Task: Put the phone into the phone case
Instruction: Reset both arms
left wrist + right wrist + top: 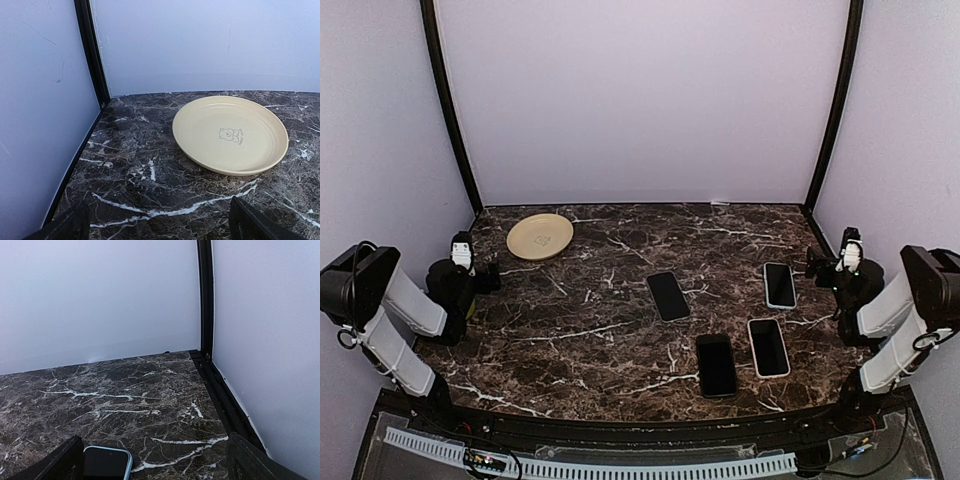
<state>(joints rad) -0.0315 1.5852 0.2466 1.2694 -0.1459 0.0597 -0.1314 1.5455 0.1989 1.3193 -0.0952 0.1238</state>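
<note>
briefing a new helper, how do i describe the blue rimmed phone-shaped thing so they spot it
On the dark marble table, four phone-shaped slabs lie in the right half. Pick the one farthest back and right, closest to the right gripper. It alone has a pale blue rim; its nearer neighbour has a white rim, and the other two are plain black.

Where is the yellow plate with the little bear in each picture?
Top external: the plate sits far left, near the back wall.
Left wrist: the plate lies right of centre, close up.
Right wrist: not in it.
Shared landmark: the dark marble table, in all three views.
</note>
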